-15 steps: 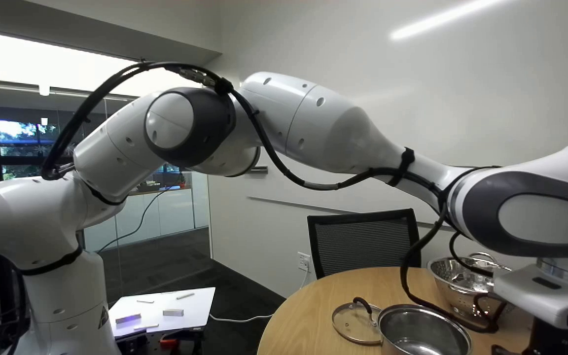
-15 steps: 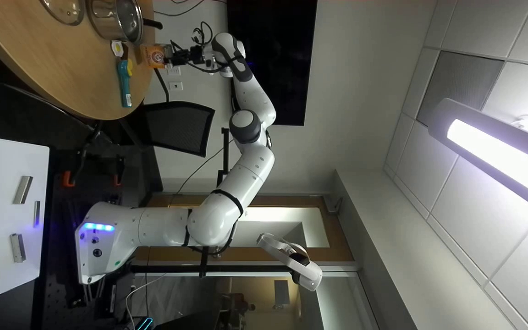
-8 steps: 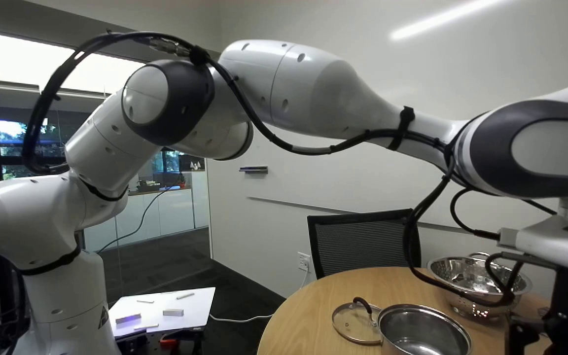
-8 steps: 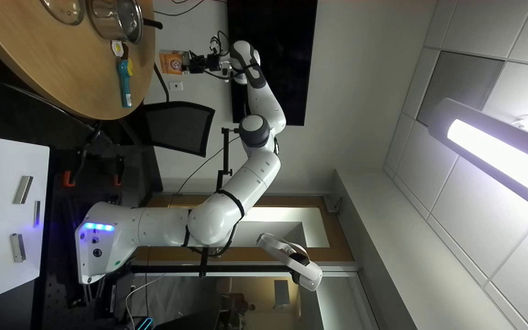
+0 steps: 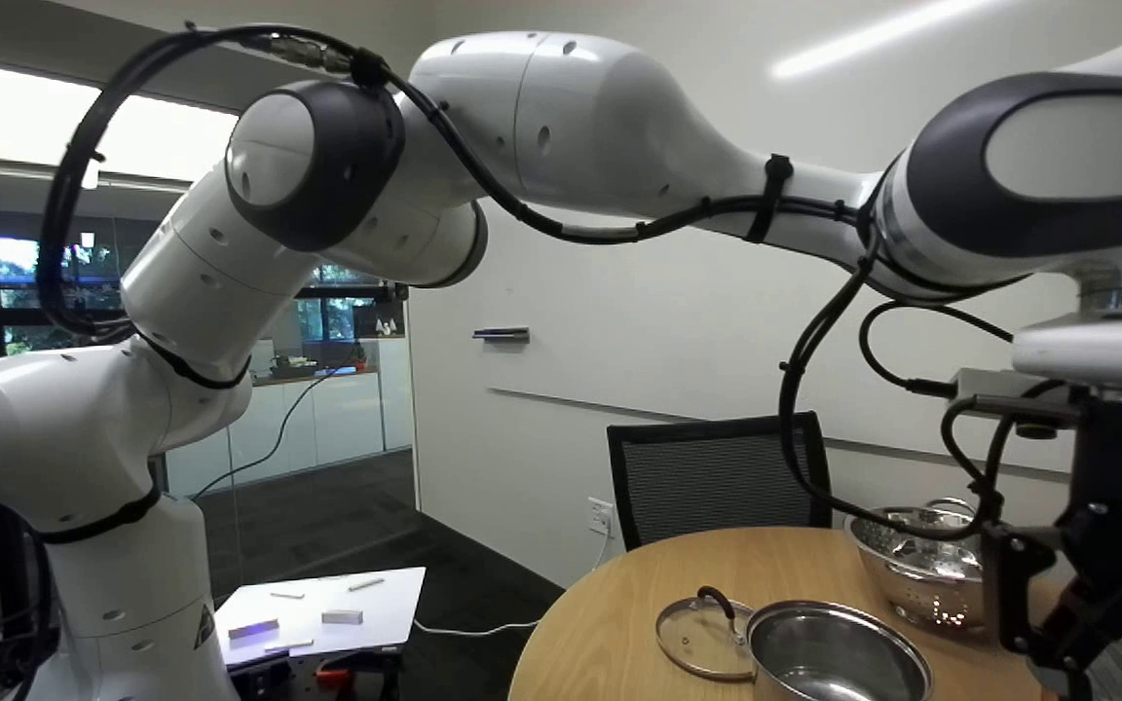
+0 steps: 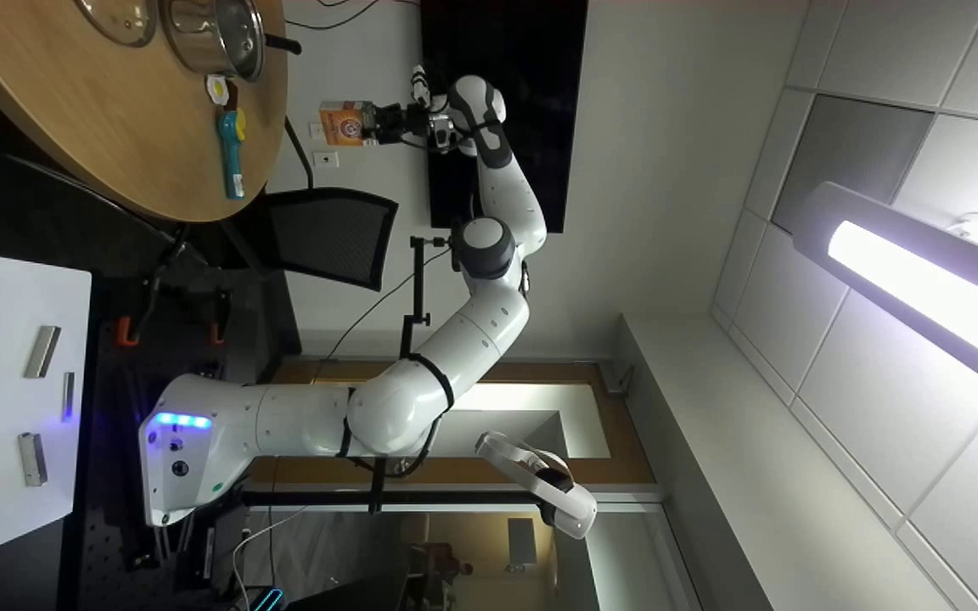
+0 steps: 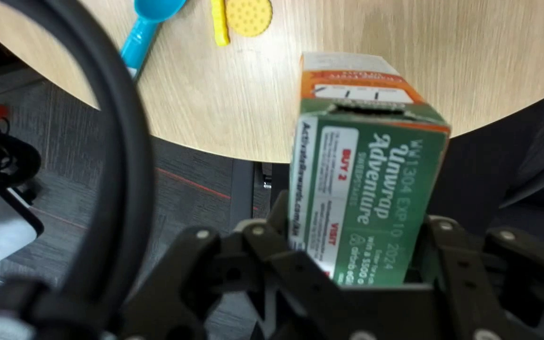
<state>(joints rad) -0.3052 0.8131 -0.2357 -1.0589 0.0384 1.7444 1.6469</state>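
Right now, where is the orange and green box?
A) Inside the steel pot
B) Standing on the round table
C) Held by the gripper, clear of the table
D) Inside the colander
C: in the wrist view the gripper is clamped on the box, and an exterior view shows a gap between the box and the round table.

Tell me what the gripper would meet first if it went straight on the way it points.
Most likely the tabletop, still below the box held in the gripper, which points down. The yellow disc seems close to that line; the gap beneath the box is hard to judge.
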